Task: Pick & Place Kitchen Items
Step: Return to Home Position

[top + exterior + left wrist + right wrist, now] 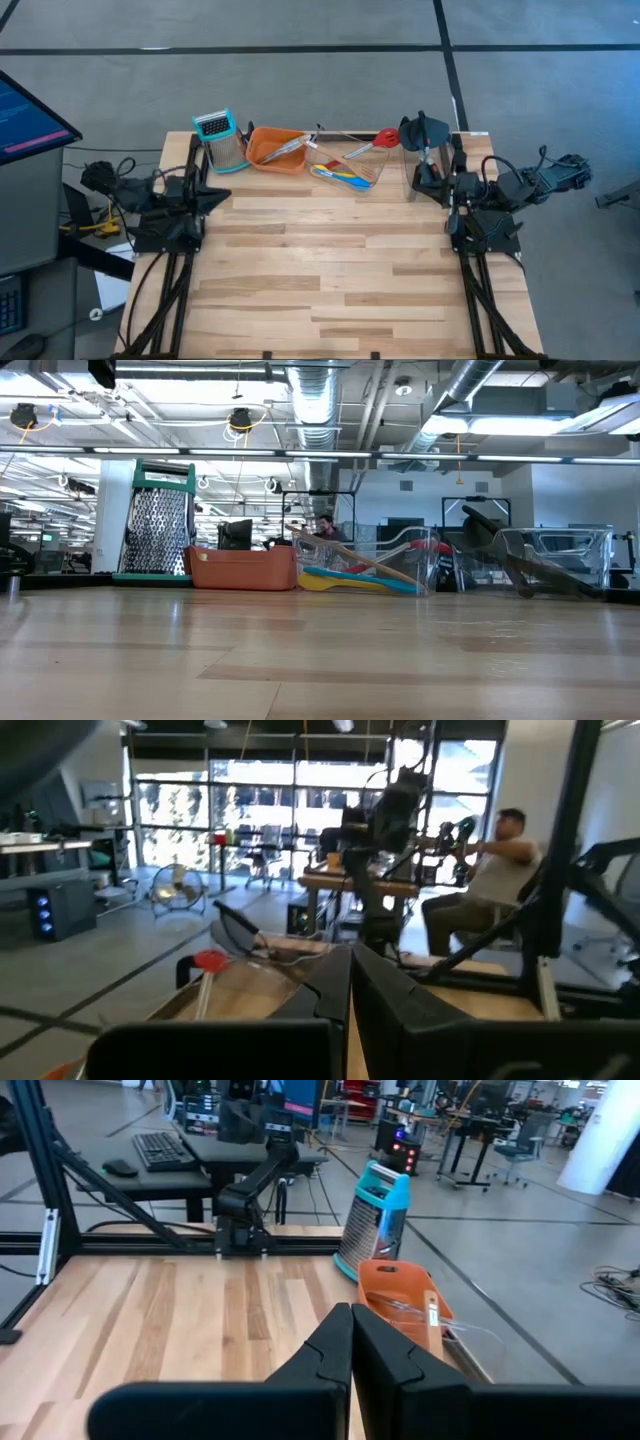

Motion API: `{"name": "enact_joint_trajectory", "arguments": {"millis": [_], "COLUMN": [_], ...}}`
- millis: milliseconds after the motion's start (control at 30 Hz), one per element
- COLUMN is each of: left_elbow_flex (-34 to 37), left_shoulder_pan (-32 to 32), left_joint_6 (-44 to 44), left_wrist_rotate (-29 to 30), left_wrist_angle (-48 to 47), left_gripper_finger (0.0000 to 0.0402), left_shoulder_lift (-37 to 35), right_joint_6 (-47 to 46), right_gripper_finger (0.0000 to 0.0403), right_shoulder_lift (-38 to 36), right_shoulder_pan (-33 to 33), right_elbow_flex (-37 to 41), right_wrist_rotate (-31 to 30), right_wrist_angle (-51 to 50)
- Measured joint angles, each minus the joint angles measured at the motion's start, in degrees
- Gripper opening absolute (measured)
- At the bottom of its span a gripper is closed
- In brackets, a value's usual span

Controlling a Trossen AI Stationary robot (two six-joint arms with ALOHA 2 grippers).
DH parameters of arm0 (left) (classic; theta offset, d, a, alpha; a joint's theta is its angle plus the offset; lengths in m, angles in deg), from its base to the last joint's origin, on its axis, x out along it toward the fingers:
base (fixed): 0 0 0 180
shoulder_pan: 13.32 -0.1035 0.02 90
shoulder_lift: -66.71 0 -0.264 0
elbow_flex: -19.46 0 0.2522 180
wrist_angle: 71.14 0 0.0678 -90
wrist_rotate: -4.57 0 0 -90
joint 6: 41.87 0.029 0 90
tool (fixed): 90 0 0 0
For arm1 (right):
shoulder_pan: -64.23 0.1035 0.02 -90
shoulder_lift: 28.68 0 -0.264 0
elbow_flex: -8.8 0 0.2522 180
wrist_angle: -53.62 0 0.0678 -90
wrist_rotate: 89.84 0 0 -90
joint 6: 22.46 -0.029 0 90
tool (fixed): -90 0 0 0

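Both arms sit folded at the sides of the light wooden counter (330,260), left pincer (350,960) and right pincer (351,1318) each squeezed closed, holding nothing. Red, blue and yellow spoons (340,176) lie piled in the clear plastic bin (371,172) at the far edge, just beside the orange tray (258,155).

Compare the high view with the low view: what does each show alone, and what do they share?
Only the high view shows the left arm and right arm, folded at the sides of the table, and a monitor. Only the low view shows the room behind, with a person and ceiling ducts. Both show the grater, the orange tray, the clear bin holding coloured spoons, and the black spatulas.
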Motion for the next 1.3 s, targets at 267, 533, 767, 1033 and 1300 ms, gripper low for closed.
{"name": "enact_joint_trajectory", "arguments": {"millis": [267, 533, 767, 1033, 1300], "left_elbow_flex": [0.0, 0.0, 0.0, -0.1, -1.2], "left_shoulder_pan": [-8.4, -18.3, -20.4, -20.4, -20.4], "left_joint_6": [-1.0, 0.3, 0.4, -0.4, 0.0], "left_wrist_rotate": [-2.7, -15.0, -18.1, -18.1, -17.0], "left_wrist_angle": [4.4, 5.0, 1.2, -6.4, -8.1], "left_gripper_finger": [0.0001, 0.0001, 0.0001, 0.0001, 0.0001], "left_shoulder_lift": [9.0, 7.0, -1.6, -12.1, -13.3], "right_joint_6": [0.0, -0.9, -3.8, -4.9, -4.5], "right_gripper_finger": [0.0000, 0.0000, 0.0000, 0.0000, 0.0000], "right_shoulder_lift": [0.0, -2.2, -6.1, -7.6, -8.1], "right_shoulder_pan": [1.2, 1.2, 1.2, 1.2, 1.2], "right_elbow_flex": [0.0, 0.0, 0.0, 0.0, 0.0], "right_wrist_rotate": [0.0, 0.0, 0.0, 0.0, -0.2], "right_wrist_angle": [0.0, -3.3, -7.2, -9.6, -10.4]}}
